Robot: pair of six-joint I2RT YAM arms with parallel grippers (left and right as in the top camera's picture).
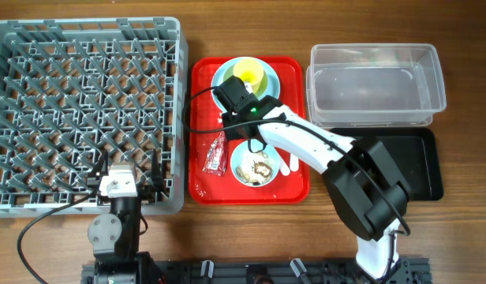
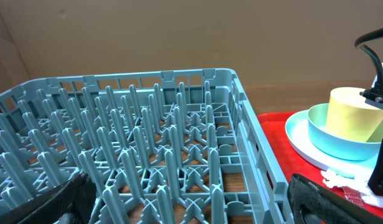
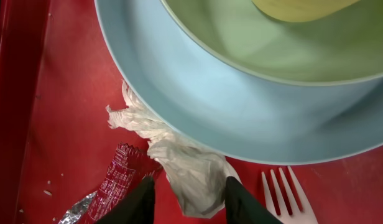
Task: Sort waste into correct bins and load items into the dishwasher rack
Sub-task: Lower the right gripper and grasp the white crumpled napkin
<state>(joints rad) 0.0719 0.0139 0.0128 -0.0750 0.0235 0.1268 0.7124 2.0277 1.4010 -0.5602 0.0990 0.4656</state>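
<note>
Under my right end effector [image 3: 186,198] the crumpled white paper [image 3: 185,171] looked thin, matt and creased. The red tray [image 3: 67,124] was smooth, slightly glossy plastic, the snack wrapper [image 3: 114,183] shiny with a foil-like silver end. The light blue plate [image 3: 241,118] had a smooth satin finish. The rack [image 2: 179,149] was moulded grey plastic, the table [image 1: 464,237] grained wood, the tub [image 1: 375,83] clear plastic.

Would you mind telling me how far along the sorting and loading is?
Nothing looks done: the dishwasher rack, clear tub and black tray hold nothing. In hand: the right gripper, open, straddles the crumpled paper. The red wrapper, food scraps and all dishes remain.
</note>
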